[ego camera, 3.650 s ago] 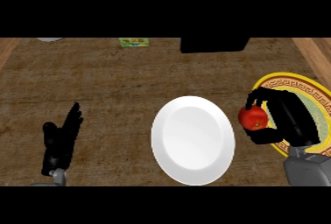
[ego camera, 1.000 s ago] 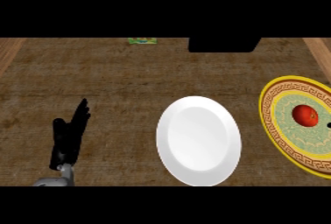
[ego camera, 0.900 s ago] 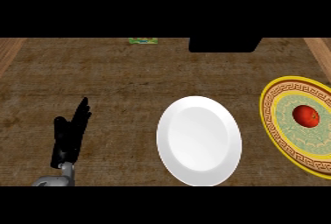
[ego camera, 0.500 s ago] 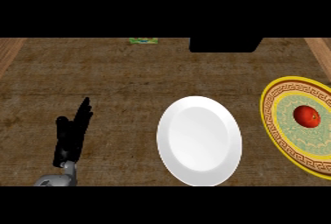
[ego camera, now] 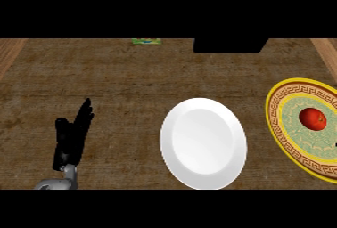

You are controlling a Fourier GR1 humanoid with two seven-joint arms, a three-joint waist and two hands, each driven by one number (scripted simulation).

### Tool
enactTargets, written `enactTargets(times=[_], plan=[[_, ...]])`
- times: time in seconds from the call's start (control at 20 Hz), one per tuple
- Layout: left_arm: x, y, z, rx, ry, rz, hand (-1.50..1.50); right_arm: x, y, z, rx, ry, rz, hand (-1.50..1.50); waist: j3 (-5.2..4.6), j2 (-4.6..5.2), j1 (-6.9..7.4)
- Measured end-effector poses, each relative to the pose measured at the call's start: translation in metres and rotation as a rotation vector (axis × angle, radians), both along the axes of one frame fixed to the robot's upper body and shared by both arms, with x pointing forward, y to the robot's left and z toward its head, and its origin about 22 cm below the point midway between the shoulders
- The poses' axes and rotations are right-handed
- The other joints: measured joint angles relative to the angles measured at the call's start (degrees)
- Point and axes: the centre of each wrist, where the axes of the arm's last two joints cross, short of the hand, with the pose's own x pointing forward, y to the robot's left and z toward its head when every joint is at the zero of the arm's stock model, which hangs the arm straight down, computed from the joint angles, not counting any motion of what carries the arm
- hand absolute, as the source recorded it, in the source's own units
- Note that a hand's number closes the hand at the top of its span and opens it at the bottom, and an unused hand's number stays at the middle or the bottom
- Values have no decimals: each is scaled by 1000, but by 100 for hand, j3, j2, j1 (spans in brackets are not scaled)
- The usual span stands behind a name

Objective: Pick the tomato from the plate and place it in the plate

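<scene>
tomato (ego camera: 313,119) on patterned plate (ego camera: 287,139) same as b4 (left hand (ego camera: 68,141) unmoved too).

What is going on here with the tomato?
Nothing is being held right now. The tomato sits on the patterned plate at the right. The white plate in the middle has nothing on it. The robot's left hand rests open at the lower left; its right hand is out of view.

No legible text, number or brand appears. The small green packet (ego camera: 146,41), well beyond the fingers (ego camera: 84,113) of the left hand (ego camera: 66,143), shows markings too small to read.
</scene>
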Motion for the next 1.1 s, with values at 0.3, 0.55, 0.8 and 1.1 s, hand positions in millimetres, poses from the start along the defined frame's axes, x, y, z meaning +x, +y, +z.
enactTargets(times=[0.3,0.55,0.8,1.1], plan=[[4,6,-3,-4,3,-5,0,2,0,-1,-42,15,-21,-150,0,0,-8],[2,3,-4,-1,0,-7,0,-2,-9,-6,-64,18,-53,-150,1,3,4],[-5,5,-11,5,0,-7,0,-7,-21,-7,-82,34,-92,-150,4,10,25],[-1,6,-6,2,0,-10,0,-22,-38,-6,-116,56,-137,-150,6,16,38]])
